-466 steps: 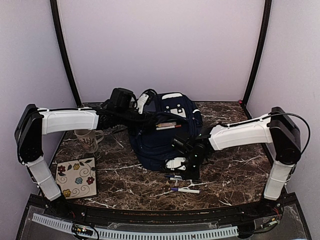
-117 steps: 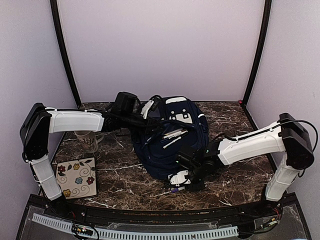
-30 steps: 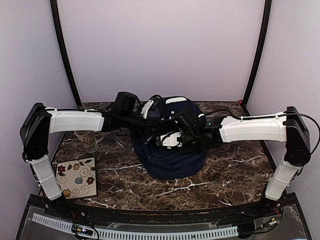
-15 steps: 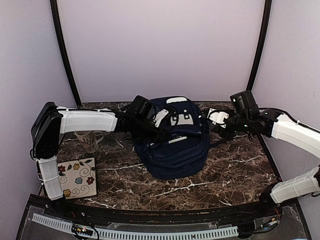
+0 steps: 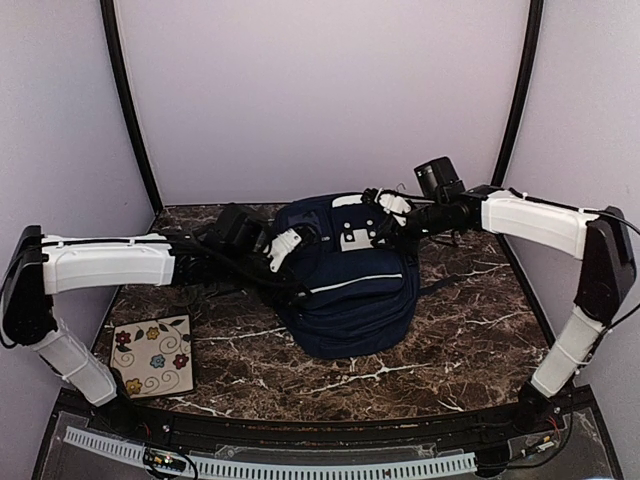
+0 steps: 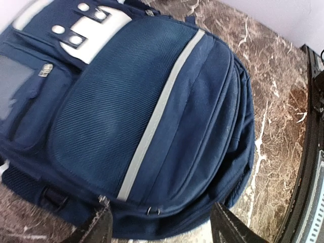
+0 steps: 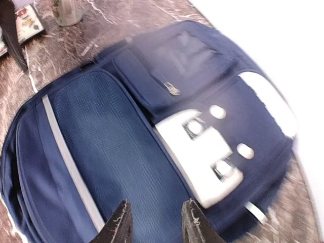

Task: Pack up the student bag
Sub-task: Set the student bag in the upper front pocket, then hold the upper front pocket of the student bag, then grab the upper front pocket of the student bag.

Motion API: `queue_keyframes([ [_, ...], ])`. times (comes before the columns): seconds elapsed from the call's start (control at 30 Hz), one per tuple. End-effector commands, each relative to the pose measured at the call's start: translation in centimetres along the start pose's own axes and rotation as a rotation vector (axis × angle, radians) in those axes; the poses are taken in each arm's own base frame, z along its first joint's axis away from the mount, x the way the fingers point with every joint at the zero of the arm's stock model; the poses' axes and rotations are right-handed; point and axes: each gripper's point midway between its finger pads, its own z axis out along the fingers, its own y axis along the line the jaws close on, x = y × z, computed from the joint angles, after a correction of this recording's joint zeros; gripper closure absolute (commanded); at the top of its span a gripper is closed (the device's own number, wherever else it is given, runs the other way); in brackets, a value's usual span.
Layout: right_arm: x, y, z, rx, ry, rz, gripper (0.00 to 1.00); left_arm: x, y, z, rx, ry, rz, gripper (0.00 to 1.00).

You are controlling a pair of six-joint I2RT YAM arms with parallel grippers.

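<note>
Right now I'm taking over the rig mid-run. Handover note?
Left hand: open, empty, at the student bag's left side.
Right hand: open, empty, above the bag's white-patch end.
Bag: lying on the table, front up, flap down.
Done: nothing sticks out of the bag.
To do: mug and flowered tile sit outside, to the bag's left. Check the zips, since I cannot tell if they are shut.

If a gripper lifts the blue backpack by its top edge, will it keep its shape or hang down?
The backpack would probably sag, since it is soft fabric with folds along its edges. It lies flat and bulging, so it is perhaps heavy for its size. Pushed on the smooth marble table, it would likely slide, not tip.
</note>
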Motion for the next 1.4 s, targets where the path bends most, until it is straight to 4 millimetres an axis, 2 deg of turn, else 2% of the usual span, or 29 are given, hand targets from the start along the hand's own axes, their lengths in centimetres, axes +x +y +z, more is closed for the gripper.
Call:
queue_keyframes([
  [0.0, 0.1, 3.0, 3.9, -0.174, 0.001, 0.076, 0.67, 1.8, 2.1, -2.2, -0.082, -0.038, -0.071, 0.32],
  [0.13, 1.1, 4.5, 5.6, -0.188, 0.046, 0.067, 0.68, 5.3, 3.9, -1.3, -0.116, -0.006, -0.129, 0.35],
  [0.17, 1.4, 4.5, 5.9, -0.177, 0.059, 0.062, 0.68, 5.5, 4.4, -1.1, -0.124, -0.02, -0.143, 0.34],
  [0.3, 2.5, 3.8, 6.7, -0.132, 0.115, 0.056, 0.68, 5.3, 5.4, -0.4, -0.122, -0.056, -0.134, 0.33],
  [0.57, 4.7, 4.4, 7.8, -0.159, 0.181, 0.072, 0.68, 5.1, 6.5, 2.0, -0.139, -0.021, -0.062, 0.39],
  [0.87, 5.3, 4.7, 7.9, -0.167, 0.194, 0.073, 0.67, 6.0, 7.4, 3.8, -0.16, 0.015, 0.019, 0.47],
  [1.03, 5.5, 5.0, 8.1, -0.18, 0.196, 0.077, 0.67, 5.8, 7.4, 4.3, -0.152, -0.005, 0.037, 0.56],
  [1.17, 6.0, 5.3, 8.4, -0.194, 0.21, 0.085, 0.67, 6.0, 7.2, 4.7, -0.135, 0.001, 0.054, 0.69],
  [1.37, 6.2, 5.4, 8.5, -0.2, 0.212, 0.087, 0.67, 5.8, 7.7, 4.0, -0.177, -0.006, 0.046, 0.84],
])
